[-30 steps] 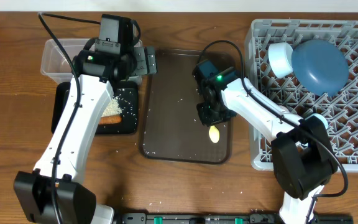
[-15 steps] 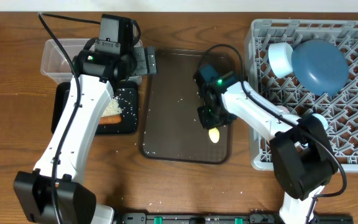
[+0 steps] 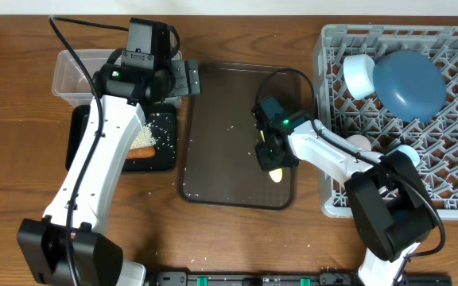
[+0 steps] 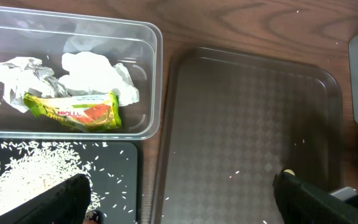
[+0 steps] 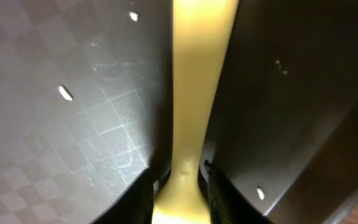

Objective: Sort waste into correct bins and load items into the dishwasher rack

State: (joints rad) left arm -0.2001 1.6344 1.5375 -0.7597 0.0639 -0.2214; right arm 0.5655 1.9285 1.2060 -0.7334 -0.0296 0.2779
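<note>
Right fingers (image 5: 272, 112) came down to the spoon (image 5: 194, 93) — around its handle, not yet clamped.

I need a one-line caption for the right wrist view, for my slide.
Right gripper closing around the cream-yellow spoon over the brown tray, rice grains scattered.

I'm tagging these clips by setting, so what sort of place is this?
Probably a test bench staged as a dish-clearing station, not a real kitchen: two robot arms at a wooden table, a grey dishwasher rack holding a blue bowl, and a clear tub of rubbish.
</note>
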